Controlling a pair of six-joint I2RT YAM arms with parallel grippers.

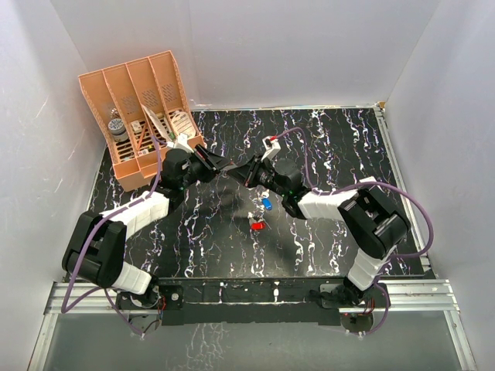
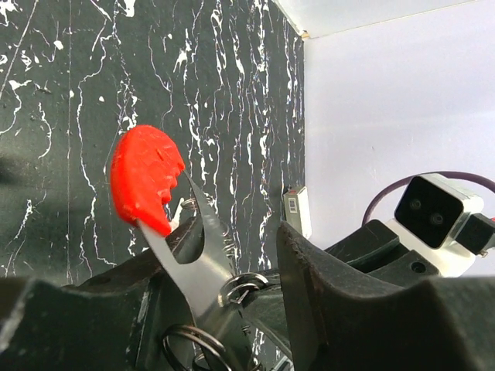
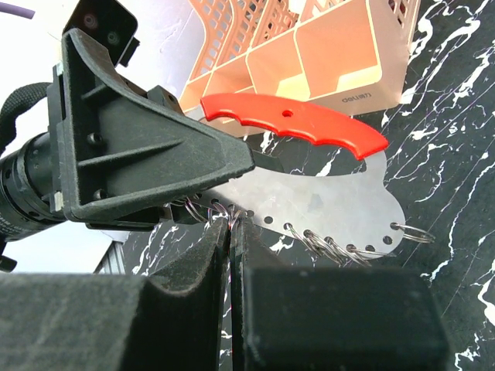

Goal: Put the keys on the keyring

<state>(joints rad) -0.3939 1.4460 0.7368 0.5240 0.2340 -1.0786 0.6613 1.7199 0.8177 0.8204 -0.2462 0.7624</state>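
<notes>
Keyring [image 3: 325, 197] up off the table [image 1: 348, 147], mid-frame.
Top view: you see the left gripper [image 1: 220, 165] and right gripper [image 1: 246, 172] tip to tip at centre; the blue key [image 1: 266, 204] and red key [image 1: 257, 225] lie just below them on the marbled top. Left wrist: left fingers [image 2: 332, 301] stand apart, the grey plate between them, with a gap on the right. Right wrist: right fingers [image 3: 186, 278] are pressed together on a wire ring at the plate's lower edge.

Left arm [image 1: 143, 210] and right arm [image 1: 332, 205] — black joints, white shells — each trail a purple cable [image 1: 421, 228].
</notes>
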